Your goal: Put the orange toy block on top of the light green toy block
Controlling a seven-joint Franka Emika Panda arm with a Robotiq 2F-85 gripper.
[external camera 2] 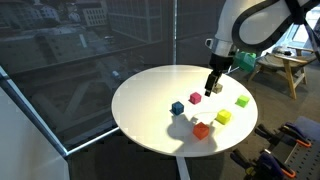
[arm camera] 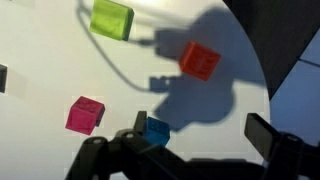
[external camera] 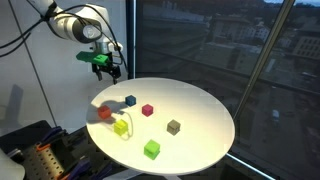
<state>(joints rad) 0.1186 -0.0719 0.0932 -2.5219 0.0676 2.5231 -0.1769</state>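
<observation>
The orange toy block (arm camera: 200,60) lies on the round white table, in the gripper's shadow in the wrist view. It also shows in both exterior views (external camera: 105,113) (external camera 2: 201,129). The light green toy block (arm camera: 111,18) sits a short gap away from it and shows in both exterior views (external camera: 121,127) (external camera 2: 223,117). My gripper (arm camera: 203,130) is open and empty. It hangs well above the table (external camera: 108,70) (external camera 2: 211,88), touching nothing. In the wrist view a blue block (arm camera: 157,130) lies just beside one finger.
A magenta-red block (arm camera: 85,115) (external camera: 147,110), the blue block (external camera: 131,101) (external camera 2: 178,107), a bright green block (external camera: 151,149) (external camera 2: 242,100) and an olive block (external camera: 173,127) are spread over the table (external camera: 205,110). Windows stand behind it.
</observation>
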